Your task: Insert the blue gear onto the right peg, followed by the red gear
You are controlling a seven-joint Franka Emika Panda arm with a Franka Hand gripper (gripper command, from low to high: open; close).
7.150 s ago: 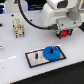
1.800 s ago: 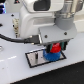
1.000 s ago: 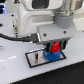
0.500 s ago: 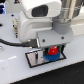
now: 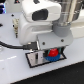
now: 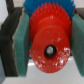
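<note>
Clearly the gripper (image 6: 46, 42) pinches the red gear (image 6: 48, 44) between its green pads (image 6: 22, 42), blue gear (image 6: 42, 6) just behind. Only the exterior view shows the grey plate (image 5: 34, 60) on the table (image 5: 12, 70) beneath both gears; the peg's tip shows in the red gear's centre hole.

Red gear (image 6: 48, 44) atop blue gear (image 6: 35, 6)

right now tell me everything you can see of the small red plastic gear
The small red plastic gear is bright, glossy and round, with a toothed rim and a dark centre hole. It sits between the gripper's green pads, which press its sides. A wider blue plastic gear shows just behind it, over the grey black-bordered plate.
</note>
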